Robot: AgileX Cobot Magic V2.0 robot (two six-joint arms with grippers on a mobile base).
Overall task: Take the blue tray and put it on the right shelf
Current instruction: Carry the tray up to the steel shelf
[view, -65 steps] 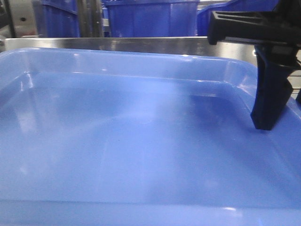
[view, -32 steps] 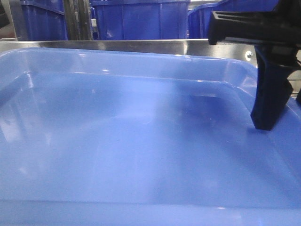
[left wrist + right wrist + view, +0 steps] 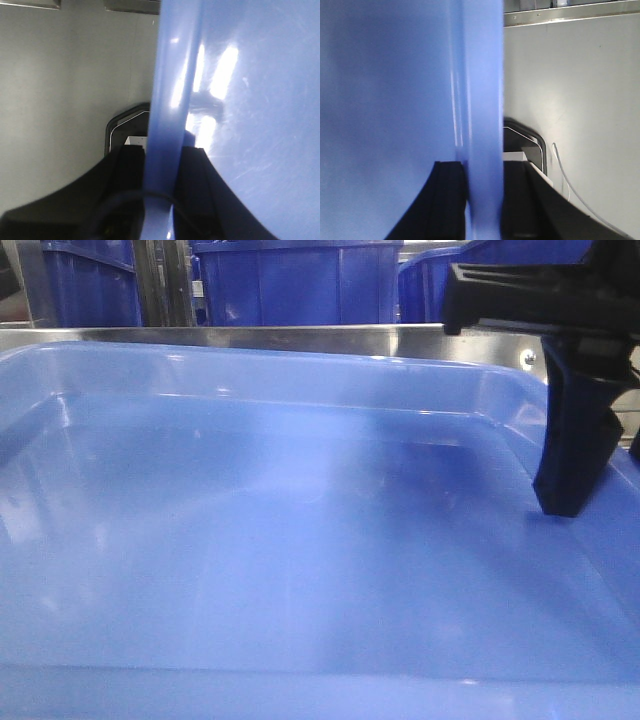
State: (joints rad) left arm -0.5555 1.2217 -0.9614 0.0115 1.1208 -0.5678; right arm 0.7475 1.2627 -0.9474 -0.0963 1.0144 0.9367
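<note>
The blue tray (image 3: 300,540) fills the front view, held level, its far rim just before the right shelf's shiny steel front rail (image 3: 300,338). My right gripper (image 3: 588,502) is shut on the tray's right rim, with one black finger (image 3: 572,440) standing inside the tray. In the right wrist view the right gripper (image 3: 482,167) clamps the upright rim of the tray (image 3: 385,90). In the left wrist view my left gripper (image 3: 162,157) clamps the opposite rim of the tray (image 3: 250,100). The left gripper is out of the front view.
Deep dark-blue storage bins (image 3: 300,280) stand behind the rail, between perforated silver uprights (image 3: 155,280). A screw (image 3: 527,358) sits at the rail's right end. Grey floor (image 3: 60,90) lies below the tray; a steel rail (image 3: 570,15) shows in the right wrist view.
A second ago the bins and uprights behind the rail stood further right; they have shifted left in view. Over the last half second nothing visibly moved. Both grips on the tray are unchanged.
</note>
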